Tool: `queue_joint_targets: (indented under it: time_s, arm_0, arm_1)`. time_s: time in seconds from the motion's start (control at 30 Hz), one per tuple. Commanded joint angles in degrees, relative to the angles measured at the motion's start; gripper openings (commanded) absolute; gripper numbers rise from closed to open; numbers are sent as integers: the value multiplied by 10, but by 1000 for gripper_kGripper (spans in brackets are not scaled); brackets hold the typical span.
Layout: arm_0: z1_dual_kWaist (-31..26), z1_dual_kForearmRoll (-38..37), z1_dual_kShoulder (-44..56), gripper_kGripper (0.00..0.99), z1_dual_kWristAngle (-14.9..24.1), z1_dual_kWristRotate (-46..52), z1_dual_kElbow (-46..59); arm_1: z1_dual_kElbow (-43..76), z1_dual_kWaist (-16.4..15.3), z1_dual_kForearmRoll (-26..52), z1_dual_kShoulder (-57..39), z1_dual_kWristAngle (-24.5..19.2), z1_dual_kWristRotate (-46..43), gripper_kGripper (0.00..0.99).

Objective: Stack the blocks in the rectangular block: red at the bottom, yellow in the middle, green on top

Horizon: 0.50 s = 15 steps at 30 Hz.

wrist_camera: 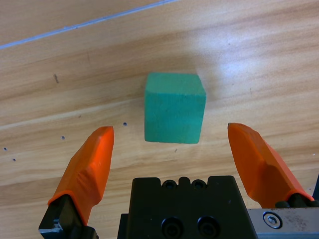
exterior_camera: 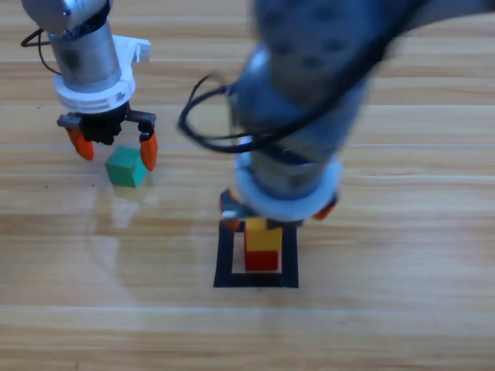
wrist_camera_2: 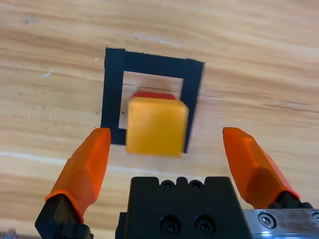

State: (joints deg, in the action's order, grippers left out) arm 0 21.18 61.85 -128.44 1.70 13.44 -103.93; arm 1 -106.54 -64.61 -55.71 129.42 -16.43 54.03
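Observation:
The red cube [exterior_camera: 262,260] sits inside the black tape rectangle [exterior_camera: 224,267], and the yellow cube [exterior_camera: 263,236] rests on top of it. My right gripper [exterior_camera: 280,216] hovers just above this stack, jaws open and apart from the yellow cube [wrist_camera_2: 157,126]; only a sliver of red [wrist_camera_2: 152,94] shows in the right wrist view, inside the tape outline [wrist_camera_2: 113,89]. The teal-green cube [exterior_camera: 126,166] lies on the wood at the left. My left gripper [exterior_camera: 114,148] is open above it, one jaw on each side, and the green cube [wrist_camera: 174,108] lies ahead between them, untouched.
Bare wooden table [exterior_camera: 402,309] spreads to the right of and in front of the rectangle. The right arm's bulky grey body [exterior_camera: 309,85] covers the middle of the high view. A black cable [exterior_camera: 203,131] loops off it toward the left arm.

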Motion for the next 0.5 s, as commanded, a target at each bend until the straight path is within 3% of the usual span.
queue_joint_targets:
  time_s: [0.03,0.1,0.13,0.3,0.5]
  arm_0:
    - [8,-1,-45,963,8,4,-20]
    - [8,-1,-48,963,8,4,-22]
    - [8,-1,-50,963,8,4,-25]
    - [8,-2,-57,963,8,4,-26]
    - [8,-5,-63,965,8,4,-23]
  arm_1:
    - [333,-45,327,-322,3,-81,990]
    - [448,-11,471,-381,62,-118,990]
    - [473,5,496,-397,81,-129,990]
    - [474,72,414,-408,99,-161,990]
    - [468,101,387,-372,99,-199,990]
